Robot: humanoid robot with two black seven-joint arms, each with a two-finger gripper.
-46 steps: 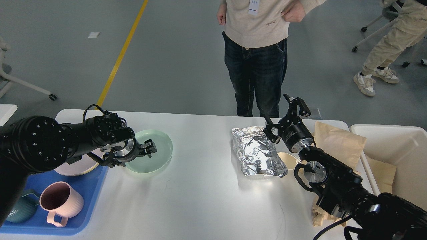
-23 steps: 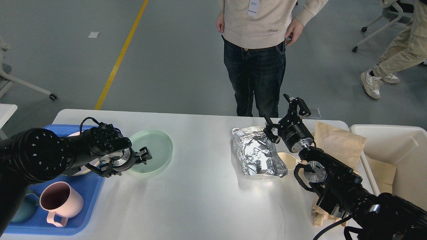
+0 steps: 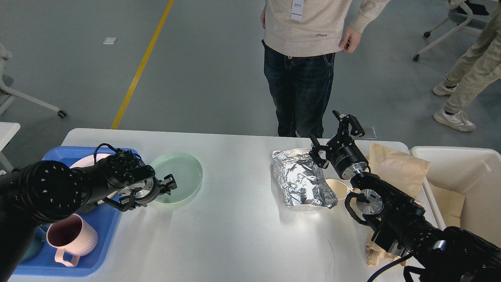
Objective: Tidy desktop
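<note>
The desktop is a large white table. A pale green plate lies on it at the left, next to the blue tray. My left gripper hovers at the plate's near left rim, fingers wide apart and holding nothing. A crumpled silver foil bag lies right of centre, with a small cream cup beside it. My right gripper is wide open above the foil bag's far right corner and holds nothing. A brown paper bag lies under and behind my right arm.
The blue tray holds a pink mug, a white plate and a teal cup. A white bin with brown paper in it stands at the right. A person stands at the far edge.
My left arm has come down a little at the green plate's left rim. The plate has not moved. The right arm is still.
</note>
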